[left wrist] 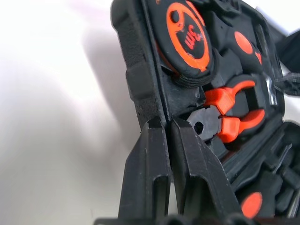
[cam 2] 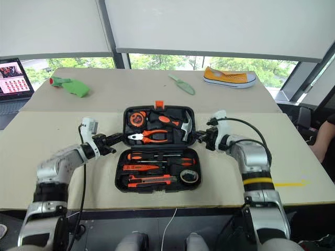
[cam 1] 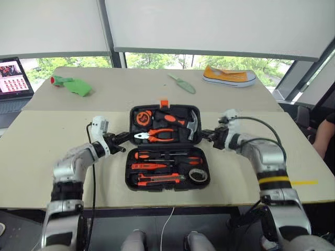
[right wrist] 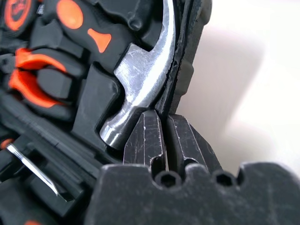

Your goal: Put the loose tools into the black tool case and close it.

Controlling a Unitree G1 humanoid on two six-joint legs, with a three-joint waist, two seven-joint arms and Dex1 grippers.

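Note:
The black tool case [cam 1: 127, 180] lies open on the near table, with its orange latch [cam 1: 164, 103] on the far edge of the lid. Screwdrivers [cam 1: 167, 155] and a utility knife [cam 1: 159, 179] with orange-and-black handles lie in the near half's slots. The lid half holds pliers [cam 1: 157, 136], a hammer [right wrist: 140, 70] and a tape measure [left wrist: 187, 37]. My left gripper [cam 1: 125, 137] is shut on the lid's left rim [left wrist: 140, 84]. On the opposite side, my right gripper [cam 1: 203, 135] pinches the right rim [right wrist: 185, 56] beside the hammer head.
On the far table lie a pale green trowel [cam 1: 182, 83], a yellow shoe [cam 1: 229, 76] and a green item with a red end [cam 1: 73, 84]. A laptop [cam 1: 13, 78] stands at the far left. A person sits at the right edge [cam 1: 324, 130].

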